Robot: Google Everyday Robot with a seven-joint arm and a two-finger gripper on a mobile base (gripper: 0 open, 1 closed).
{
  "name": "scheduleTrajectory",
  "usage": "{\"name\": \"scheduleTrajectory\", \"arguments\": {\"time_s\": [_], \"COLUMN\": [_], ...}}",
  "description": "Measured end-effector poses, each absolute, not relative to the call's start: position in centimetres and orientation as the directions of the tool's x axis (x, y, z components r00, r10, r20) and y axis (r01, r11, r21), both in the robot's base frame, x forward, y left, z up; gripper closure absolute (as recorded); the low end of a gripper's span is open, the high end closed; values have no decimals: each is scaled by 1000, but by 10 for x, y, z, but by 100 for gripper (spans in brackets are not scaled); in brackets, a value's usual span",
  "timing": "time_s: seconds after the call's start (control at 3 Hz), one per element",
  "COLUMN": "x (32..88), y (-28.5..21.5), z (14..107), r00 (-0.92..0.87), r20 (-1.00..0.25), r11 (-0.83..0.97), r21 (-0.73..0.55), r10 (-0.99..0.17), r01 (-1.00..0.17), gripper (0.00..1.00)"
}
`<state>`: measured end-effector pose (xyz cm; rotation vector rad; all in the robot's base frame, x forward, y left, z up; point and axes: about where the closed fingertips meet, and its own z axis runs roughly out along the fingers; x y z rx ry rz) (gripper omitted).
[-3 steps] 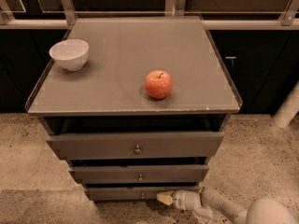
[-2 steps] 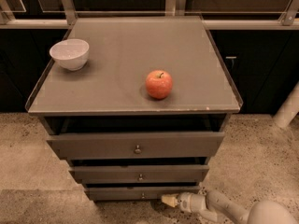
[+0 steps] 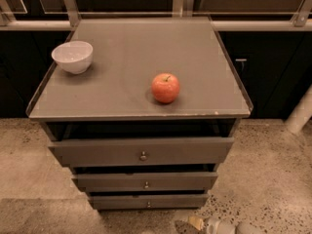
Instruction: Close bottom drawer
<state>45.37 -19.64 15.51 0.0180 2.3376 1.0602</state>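
The bottom drawer [image 3: 148, 202] is the narrowest of three dark grey-brown fronts with a small round knob, lowest in the cabinet. A thin dark gap shows above its front panel. My gripper [image 3: 195, 224] is low at the bottom edge of the camera view, on the floor side, just below and to the right of the bottom drawer's front and apart from it. The arm [image 3: 234, 228] trails off to the lower right.
The middle drawer [image 3: 145, 181] and the top drawer [image 3: 141, 151] stick out further. On the cabinet top [image 3: 126, 48] stand a white bowl [image 3: 72, 56] and a red apple [image 3: 165, 87]. A white post [image 3: 300, 112] stands to the right on speckled floor.
My gripper has drawn back from the bottom drawer's front, moving down and to the right toward the frame's bottom edge. The drawers, bowl and apple look unmoved.
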Motion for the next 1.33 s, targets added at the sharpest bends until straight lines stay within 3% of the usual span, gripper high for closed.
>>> {"name": "scheduleTrajectory", "arguments": {"time_s": [0.33, 1.33], "x": [423, 415], "y": [-234, -238], "z": [161, 156], "r00": [-823, -824], "r20": [-484, -477], "r11": [757, 774], "r21": [645, 629], "r10": [298, 307], "r01": [-105, -76], "gripper": [84, 13]}}
